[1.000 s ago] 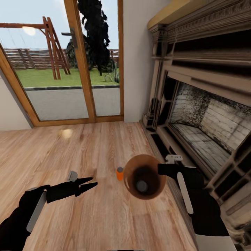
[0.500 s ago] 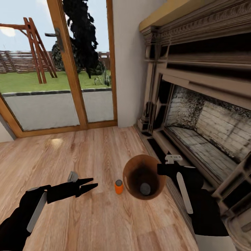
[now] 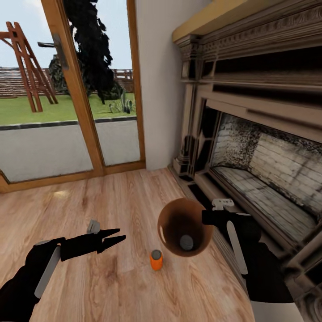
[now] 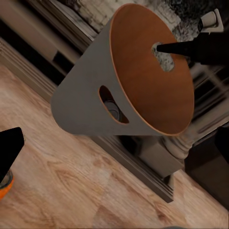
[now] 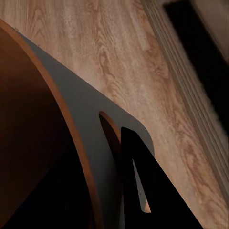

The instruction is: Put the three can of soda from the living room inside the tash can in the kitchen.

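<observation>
The left end effector (image 3: 117,236) hangs low over the wood floor (image 3: 112,277) at the left of the head view. Its two black fingers (image 3: 111,232) are spread apart in a narrow V and hold nothing.

To the right of that end effector, and slightly nearer the robot, one orange soda can (image 3: 156,260) stands upright on the floor, silver top up. It is near the fingertips but clearly apart from them. In the left wrist view, an orange edge of this can (image 4: 5,185) appears just beside a black fingertip.

Just right of the can, the trash can (image 3: 172,212) is held off the floor and tilted, with its mouth facing the head camera. A grey can top (image 3: 186,243) is visible deep inside it. The left wrist view shows the bin's grey outer wall (image 4: 81,102), its brown interior and a handle slot in each side.

The right end effector (image 3: 206,217) is pinched on the bin's wall at its right handle slot; in the right wrist view, a black finger (image 5: 152,191) lies against the wall at the handle slot.

Further right stands the brick-lined fireplace (image 3: 268,170). Glass doors (image 3: 67,89) fill the back left.
</observation>
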Robot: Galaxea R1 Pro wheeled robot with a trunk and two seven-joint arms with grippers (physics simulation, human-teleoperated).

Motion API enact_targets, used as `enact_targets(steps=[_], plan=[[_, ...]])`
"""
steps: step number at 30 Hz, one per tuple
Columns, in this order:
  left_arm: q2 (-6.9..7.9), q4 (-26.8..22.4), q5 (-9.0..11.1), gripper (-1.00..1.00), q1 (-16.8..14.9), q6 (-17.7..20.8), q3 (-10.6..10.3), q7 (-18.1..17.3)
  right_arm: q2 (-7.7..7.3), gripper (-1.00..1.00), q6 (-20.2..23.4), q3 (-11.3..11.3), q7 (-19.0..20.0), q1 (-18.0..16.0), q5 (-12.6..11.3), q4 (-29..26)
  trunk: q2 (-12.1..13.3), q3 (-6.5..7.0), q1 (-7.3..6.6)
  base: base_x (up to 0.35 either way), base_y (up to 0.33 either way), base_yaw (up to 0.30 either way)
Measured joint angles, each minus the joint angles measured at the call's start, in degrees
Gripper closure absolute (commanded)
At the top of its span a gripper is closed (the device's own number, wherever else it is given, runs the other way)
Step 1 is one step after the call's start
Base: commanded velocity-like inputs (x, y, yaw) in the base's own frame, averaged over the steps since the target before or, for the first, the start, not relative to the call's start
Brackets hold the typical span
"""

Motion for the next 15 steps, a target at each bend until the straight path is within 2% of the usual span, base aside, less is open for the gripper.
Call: enact_targets(steps=[5,11,15], plan=[[-0.06,0.0,-0.01,-1.0,0.0,-0.06,0.03,0.27,-0.06,1.0,0.0,0.03,0.07,0.01,-0.18,0.0,0.0,0.23,0.0,0.2,0.129,-0.109],[-0.22,0.0,-0.01,-1.0,0.0,-0.09,0.07,0.38,-0.06,1.0,0.0,-0.24,0.16,0.02,-0.05,0.01,0.0,0.28,0.0,0.029,0.018,-0.025],[-0.26,0.0,-0.01,-1.0,0.0,-0.09,0.07,0.39,0.06,1.0,0.0,-0.41,0.08,0.02,-0.51,0.0,0.0,0.42,0.0,0.003,0.002,-0.14]])
